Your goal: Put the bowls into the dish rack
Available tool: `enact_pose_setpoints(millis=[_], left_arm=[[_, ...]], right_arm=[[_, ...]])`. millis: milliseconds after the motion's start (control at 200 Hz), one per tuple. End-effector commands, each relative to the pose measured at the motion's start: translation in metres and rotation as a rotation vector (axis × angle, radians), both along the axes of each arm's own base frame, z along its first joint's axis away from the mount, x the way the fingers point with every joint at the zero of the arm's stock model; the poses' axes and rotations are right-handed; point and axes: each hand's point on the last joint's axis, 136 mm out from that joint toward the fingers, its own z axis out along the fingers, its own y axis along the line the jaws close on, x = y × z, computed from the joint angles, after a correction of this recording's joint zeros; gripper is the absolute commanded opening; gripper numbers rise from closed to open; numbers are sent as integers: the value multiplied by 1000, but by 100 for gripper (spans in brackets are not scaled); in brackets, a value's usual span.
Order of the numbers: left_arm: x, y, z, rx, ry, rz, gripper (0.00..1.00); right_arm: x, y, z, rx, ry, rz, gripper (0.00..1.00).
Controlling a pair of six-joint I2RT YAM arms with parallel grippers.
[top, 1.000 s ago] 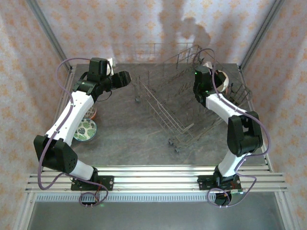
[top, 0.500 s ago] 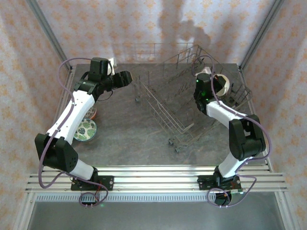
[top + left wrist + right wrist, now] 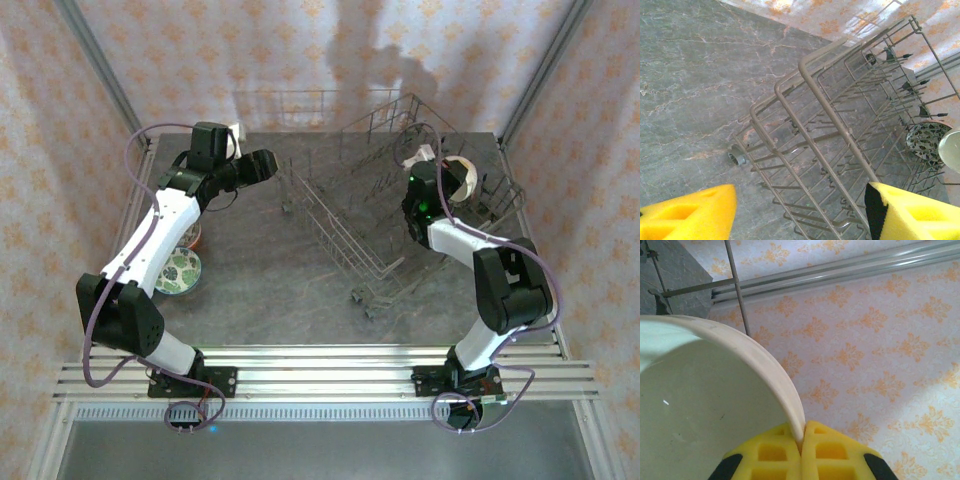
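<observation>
Right now the right gripper (image 3: 802,432) pinches the white bowl (image 3: 462,176) by its rim, and the dish rack (image 3: 345,235) has free tines toward eight o'clock. The left gripper (image 3: 799,212) is spread and empty.

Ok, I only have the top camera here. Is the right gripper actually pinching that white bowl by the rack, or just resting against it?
Observer: Pinching it. In the right wrist view the right gripper is shut on the rim of the white bowl.
Operator: And the left one, carrying anything?
Observer: No. The left gripper is open, nothing between its fingers, looking down at the dish rack.
Operator: Anything on the rack's far side?
Observer: A dark mosaic-patterned bowl shows through the far wires; whether it sits inside, I cannot tell.
</observation>
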Motion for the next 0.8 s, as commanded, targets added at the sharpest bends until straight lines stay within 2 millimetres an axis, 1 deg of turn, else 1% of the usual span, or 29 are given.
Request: enact_pose_setpoints(millis=[0, 210, 350, 506, 596, 791], left_arm=[[2, 3, 8, -25, -38, 10, 70], [0, 2, 6, -40, -45, 11, 70], [0, 1, 7, -44, -51, 5, 69], [-1, 0, 9, -51, -55, 0, 69], [-2, 0, 10, -55, -57, 1, 70], [-4, 0, 11, -58, -59, 1, 70]], right_arm=[[-1, -1, 8, -32, -19, -9, 0], [-5, -2, 11, -60, -20, -30, 0], [-9, 1, 5, -63, -13, -18, 0], [-6, 2, -3, -83, -1, -31, 0], [-6, 1, -3, -87, -19, -42, 0], [-2, 3, 15, -77, -74, -41, 0]])
